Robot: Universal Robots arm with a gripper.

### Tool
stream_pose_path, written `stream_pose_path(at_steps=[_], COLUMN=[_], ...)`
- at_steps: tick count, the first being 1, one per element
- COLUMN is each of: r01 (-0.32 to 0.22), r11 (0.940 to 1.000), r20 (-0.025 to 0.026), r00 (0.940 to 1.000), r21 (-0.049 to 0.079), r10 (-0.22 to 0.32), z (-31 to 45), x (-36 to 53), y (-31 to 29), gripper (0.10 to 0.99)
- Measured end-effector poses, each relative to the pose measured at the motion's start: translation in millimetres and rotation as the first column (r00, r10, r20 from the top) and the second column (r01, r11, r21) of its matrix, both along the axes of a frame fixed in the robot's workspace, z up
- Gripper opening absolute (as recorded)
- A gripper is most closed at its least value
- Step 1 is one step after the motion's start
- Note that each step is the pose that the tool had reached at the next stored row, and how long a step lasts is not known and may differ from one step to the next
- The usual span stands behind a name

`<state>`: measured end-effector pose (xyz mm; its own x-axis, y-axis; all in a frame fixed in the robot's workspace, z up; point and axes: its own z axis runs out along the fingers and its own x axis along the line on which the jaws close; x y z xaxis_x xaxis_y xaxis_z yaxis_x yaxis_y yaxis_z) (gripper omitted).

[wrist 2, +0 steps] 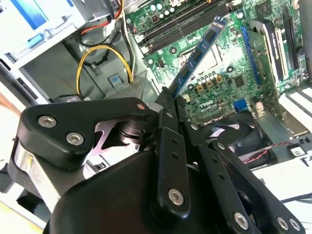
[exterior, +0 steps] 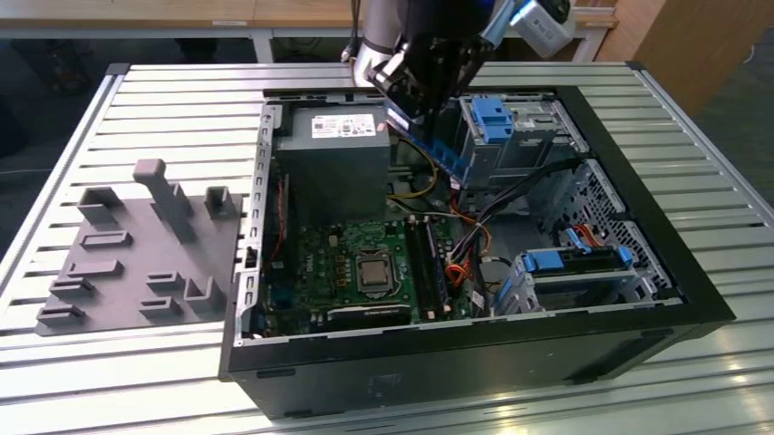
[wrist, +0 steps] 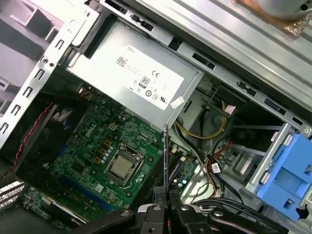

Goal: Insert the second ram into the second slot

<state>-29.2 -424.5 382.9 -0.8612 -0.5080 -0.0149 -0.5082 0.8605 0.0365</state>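
Observation:
My gripper (exterior: 418, 111) hangs over the far end of the open computer case (exterior: 484, 349), shut on the second ram (exterior: 444, 156), a thin blue circuit-board stick that slants down toward the motherboard. In the second wrist view the black fingers (wrist 2: 165, 122) pinch one end of the ram (wrist 2: 200, 51), and its free end points at the dark memory slots (wrist 2: 187, 22). The first wrist view shows the ram (wrist: 165, 153) edge-on above the gripper (wrist: 165, 197). The ram is in the air, clear of the slots (exterior: 423, 263). Which slot is the second one I cannot tell.
A grey power supply (exterior: 333, 154) stands beside the gripper. Blue drive-bay clips (exterior: 490, 118) and a drive cage (exterior: 578, 263) fill the case's right side. Yellow and red cables (wrist 2: 105, 53) run near the slots. The processor socket (exterior: 366, 272) sits mid-board. A grey fixture plate (exterior: 140, 254) lies left of the case.

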Motion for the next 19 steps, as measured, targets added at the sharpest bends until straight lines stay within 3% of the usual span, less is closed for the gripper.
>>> stream_pose_path(at_steps=[9,19], r01=[0.123,0.243], r11=[0.9924,0.9701], r20=[0.0004,0.0011], r00=[0.9924,0.9701], r21=[-0.007,-0.011], r10=[-0.123,-0.243], z=[-0.8,-1.2], x=[0.0,0.0], y=[0.0,0.0], gripper=[0.133,0.133])
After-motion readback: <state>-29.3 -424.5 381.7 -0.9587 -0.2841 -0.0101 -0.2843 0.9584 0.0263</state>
